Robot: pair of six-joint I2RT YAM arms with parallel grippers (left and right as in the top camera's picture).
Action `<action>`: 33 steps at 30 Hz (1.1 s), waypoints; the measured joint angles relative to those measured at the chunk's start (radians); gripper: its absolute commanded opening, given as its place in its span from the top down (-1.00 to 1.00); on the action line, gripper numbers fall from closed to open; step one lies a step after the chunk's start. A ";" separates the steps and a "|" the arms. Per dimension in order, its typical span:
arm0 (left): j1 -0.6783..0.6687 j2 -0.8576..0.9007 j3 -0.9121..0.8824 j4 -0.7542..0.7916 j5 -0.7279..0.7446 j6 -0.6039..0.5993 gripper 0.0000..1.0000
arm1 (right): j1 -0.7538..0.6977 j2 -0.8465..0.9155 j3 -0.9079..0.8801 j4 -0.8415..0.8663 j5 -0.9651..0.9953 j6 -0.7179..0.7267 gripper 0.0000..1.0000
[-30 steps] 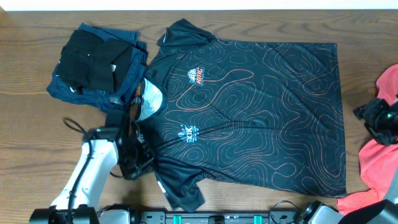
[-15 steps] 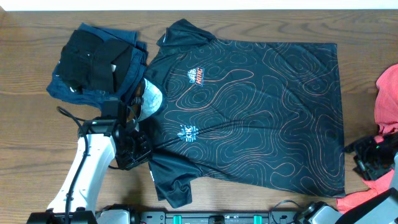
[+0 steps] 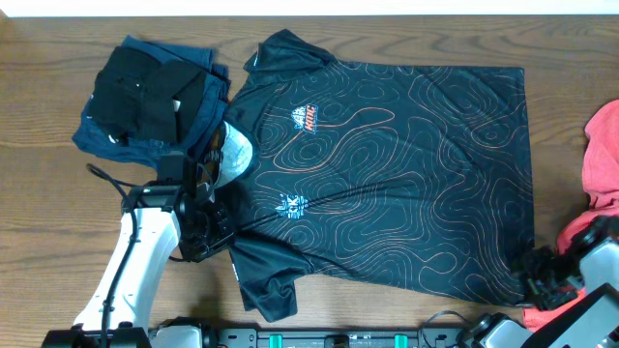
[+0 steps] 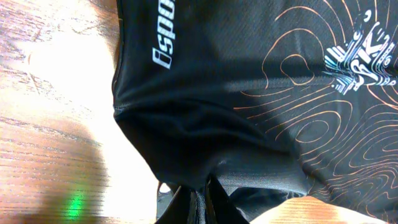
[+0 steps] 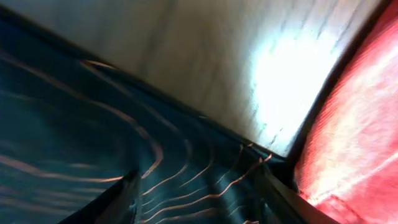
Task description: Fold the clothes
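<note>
The black sports shirt (image 3: pixel 387 174) with orange contour lines lies spread flat across the table, collar to the left. My left gripper (image 3: pixel 215 235) is shut on the shirt near its front sleeve; the left wrist view shows the pinched black cloth (image 4: pixel 205 149) bunched at the fingertips (image 4: pixel 202 193). My right gripper (image 3: pixel 540 282) is open at the shirt's front right corner; in the right wrist view its fingers (image 5: pixel 196 199) straddle the hem (image 5: pixel 186 168).
A stack of folded navy and black garments (image 3: pixel 150 101) lies at the back left. Coral-red clothes (image 3: pixel 595 213) lie at the right edge, also in the right wrist view (image 5: pixel 354 124). Wooden table (image 3: pixel 58 222) shows at the left.
My right gripper moved forward and left from beside the red clothes to the shirt's front right corner. My left gripper pulled the front sleeve inward, then held still.
</note>
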 measured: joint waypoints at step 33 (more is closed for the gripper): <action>0.000 0.000 0.000 0.000 0.000 0.000 0.84 | -0.003 -0.047 0.056 0.010 -0.249 -0.059 -0.18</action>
